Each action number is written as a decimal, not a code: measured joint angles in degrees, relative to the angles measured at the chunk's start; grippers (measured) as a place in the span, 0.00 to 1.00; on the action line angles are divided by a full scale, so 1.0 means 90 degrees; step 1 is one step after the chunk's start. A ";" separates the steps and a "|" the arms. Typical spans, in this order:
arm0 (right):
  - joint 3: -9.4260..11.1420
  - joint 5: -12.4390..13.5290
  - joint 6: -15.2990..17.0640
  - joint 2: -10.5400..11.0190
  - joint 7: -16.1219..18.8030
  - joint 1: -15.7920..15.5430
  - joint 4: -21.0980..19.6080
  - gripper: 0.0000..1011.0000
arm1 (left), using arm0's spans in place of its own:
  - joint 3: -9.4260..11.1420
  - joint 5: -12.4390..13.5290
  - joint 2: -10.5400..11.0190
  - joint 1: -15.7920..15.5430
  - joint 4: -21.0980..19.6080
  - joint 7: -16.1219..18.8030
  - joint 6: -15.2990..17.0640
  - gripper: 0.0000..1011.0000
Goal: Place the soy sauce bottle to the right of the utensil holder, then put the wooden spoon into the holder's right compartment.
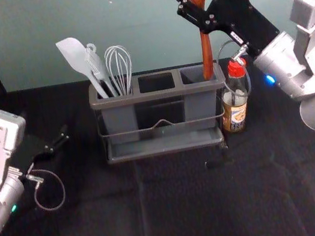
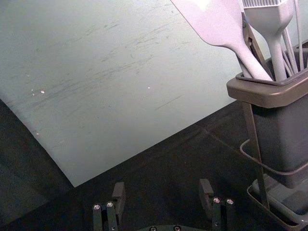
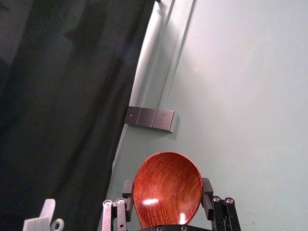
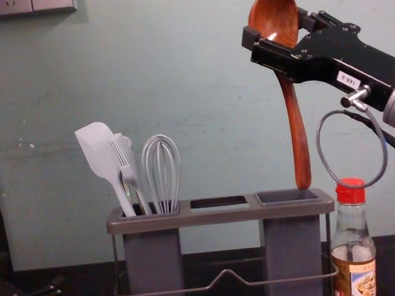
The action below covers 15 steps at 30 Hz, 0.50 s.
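One wooden spoon (image 4: pixel 296 127), likely light, stiff and slick, hangs handle-down at the mouth of the right compartment (image 4: pixel 291 250), best pinched by its bowl, as the right gripper (image 4: pixel 276 29) does; the left gripper (image 2: pixel 162 188) idles, spread wide, left of the holder (image 1: pixel 155 95).

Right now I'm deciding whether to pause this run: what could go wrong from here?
The spoon's handle end is close to the right compartment's rim, so it might catch. The right gripper pinches the rounded bowl, which could twist or slip. Its cable loop hangs by the bottle's cap and could nudge it.
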 joint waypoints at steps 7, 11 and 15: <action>-0.0040 -0.0048 -0.0176 -0.0091 -0.0007 0.0237 0.0378 0.83 | 0.0000 0.0000 0.0000 0.0000 0.0000 0.0000 0.0000 0.99; -0.0067 -0.0066 -0.0431 -0.0168 0.0027 0.0416 0.0745 0.83 | 0.0000 0.0000 0.0000 0.0000 0.0000 0.0000 0.0000 0.99; -0.0071 -0.0081 -0.0646 -0.0234 0.0052 0.0502 0.1015 0.83 | 0.0000 0.0000 0.0000 0.0000 0.0000 0.0000 0.0000 0.99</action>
